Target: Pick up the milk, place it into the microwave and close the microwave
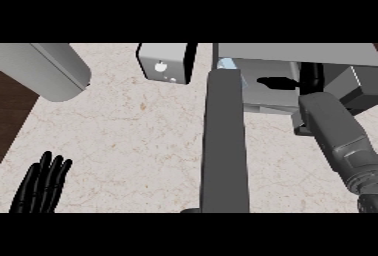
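Note:
The microwave [295,52] stands at the back right, and its dark grey door [223,145] is swung open toward me, seen edge-on. A small pale blue and white corner of the milk [227,64] shows inside, at the cavity's left end just behind the door's top. My right forearm reaches into the cavity. My right hand [311,75] is partly hidden under the microwave's top, with a black finger [275,81] stretched left, apart from the milk and holding nothing. At the lower left my left hand [44,185] rests open with its fingers up.
A large grey rounded object [48,70] lies at the back left. A small grey box with white knobs [164,62] stands left of the microwave. The dark counter edge [13,115] runs down the left side. Marble counter top [133,140] spreads between my left hand and the door.

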Motion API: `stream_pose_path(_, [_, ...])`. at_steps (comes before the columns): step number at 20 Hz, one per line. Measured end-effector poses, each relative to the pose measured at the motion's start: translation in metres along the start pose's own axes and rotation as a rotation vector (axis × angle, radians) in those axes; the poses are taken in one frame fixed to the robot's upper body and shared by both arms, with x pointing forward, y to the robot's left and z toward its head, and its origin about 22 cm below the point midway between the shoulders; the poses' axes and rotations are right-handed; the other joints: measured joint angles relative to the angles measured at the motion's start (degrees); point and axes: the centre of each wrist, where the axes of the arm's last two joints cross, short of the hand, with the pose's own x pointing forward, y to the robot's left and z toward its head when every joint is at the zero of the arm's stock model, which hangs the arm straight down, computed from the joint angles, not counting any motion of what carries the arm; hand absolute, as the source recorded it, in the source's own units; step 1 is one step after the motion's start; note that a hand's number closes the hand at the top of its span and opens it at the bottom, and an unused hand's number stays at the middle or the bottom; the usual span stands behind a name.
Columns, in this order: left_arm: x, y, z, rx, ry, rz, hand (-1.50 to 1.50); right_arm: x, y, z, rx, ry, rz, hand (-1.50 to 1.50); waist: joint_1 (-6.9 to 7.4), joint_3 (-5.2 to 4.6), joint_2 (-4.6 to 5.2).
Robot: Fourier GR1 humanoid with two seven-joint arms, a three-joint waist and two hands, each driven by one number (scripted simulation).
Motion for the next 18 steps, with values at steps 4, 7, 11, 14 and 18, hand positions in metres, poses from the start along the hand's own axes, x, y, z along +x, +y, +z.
stream_pose_path(4, [0.002, -0.004, 0.002, 0.002, 0.005, -0.001, -1.50, -0.009, -0.007, 0.004, 0.023, 0.010, -0.072, -1.50, -0.36, -0.01, -0.17])
stream_pose_path(7, [0.001, -0.007, 0.001, 0.010, 0.003, -0.002, -1.50, -0.011, -0.007, 0.006, 0.046, 0.007, -0.146, -1.50, -0.56, -0.19, -0.41])
stream_pose_path(11, [0.001, -0.009, 0.003, 0.007, 0.012, 0.006, -1.50, -0.016, -0.002, 0.016, 0.078, 0.008, -0.212, -1.50, -0.95, -0.44, -0.83])
stream_pose_path(14, [0.002, -0.013, 0.005, 0.008, 0.016, 0.017, -1.50, -0.018, 0.001, 0.021, 0.113, 0.016, -0.271, -1.50, -1.33, -0.56, -1.13])
stream_pose_path(18, [-0.003, -0.015, 0.004, 0.005, 0.017, 0.021, -1.50, -0.028, 0.009, 0.039, 0.178, 0.022, -0.345, -1.50, -2.01, -0.67, -1.52])
